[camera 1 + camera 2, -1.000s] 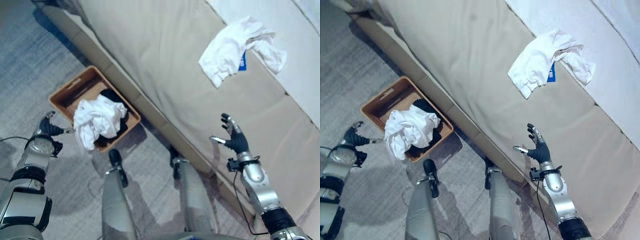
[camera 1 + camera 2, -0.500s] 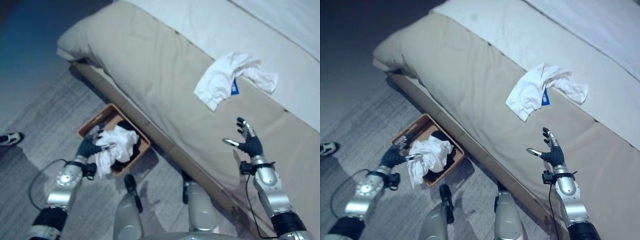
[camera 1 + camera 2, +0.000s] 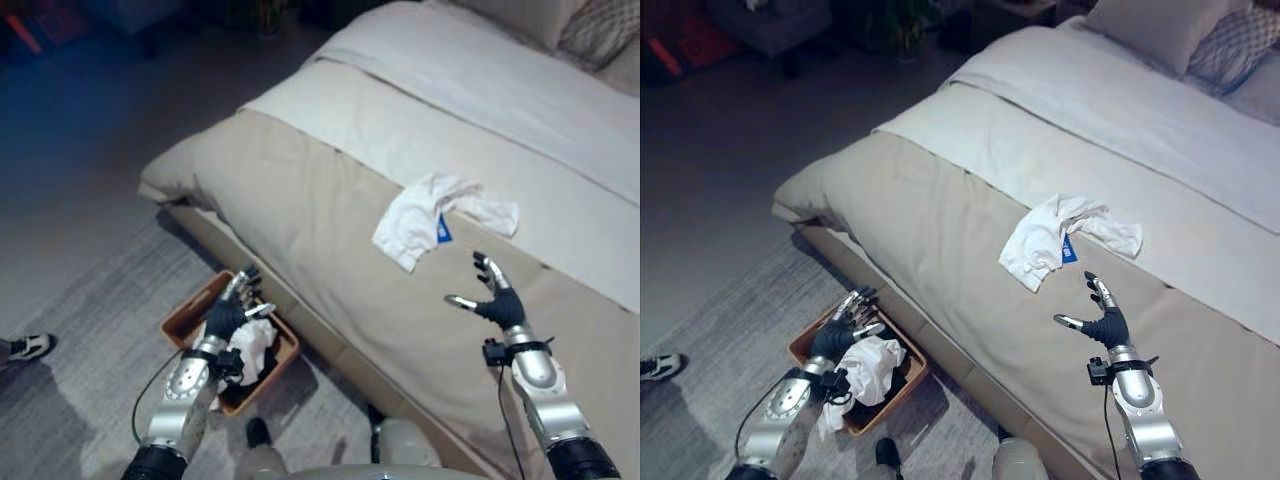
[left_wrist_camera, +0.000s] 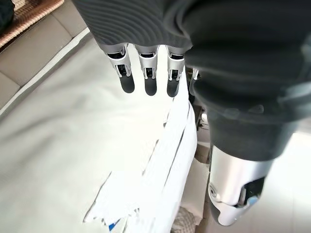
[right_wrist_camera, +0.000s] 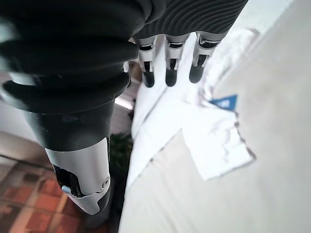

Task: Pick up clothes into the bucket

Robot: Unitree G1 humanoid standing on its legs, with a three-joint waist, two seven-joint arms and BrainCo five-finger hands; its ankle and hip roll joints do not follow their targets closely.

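Note:
A crumpled white garment [image 3: 430,212] with a blue tag [image 5: 224,103] lies on the beige bedcover. My right hand [image 3: 1105,322] hovers open just in front of it, fingers [image 5: 168,68] straight, holding nothing. On the floor beside the bed stands a brown basket [image 3: 183,322] with a white cloth [image 3: 872,366] and something dark in it. My left hand [image 3: 230,312] is above the basket's edge, open, its fingers [image 4: 146,73] straight and empty.
The bed [image 3: 300,180] runs diagonally across the view, with a white sheet [image 3: 1120,110] and pillows [image 3: 1230,50] further back. The basket sits tight against the bed's base on a grey rug [image 3: 90,300]. A person's shoe [image 3: 30,345] shows at the left edge.
The camera has tilted up, so more of the bed shows. My left hand has come from beside the basket to over it. The right hand stays raised and open.

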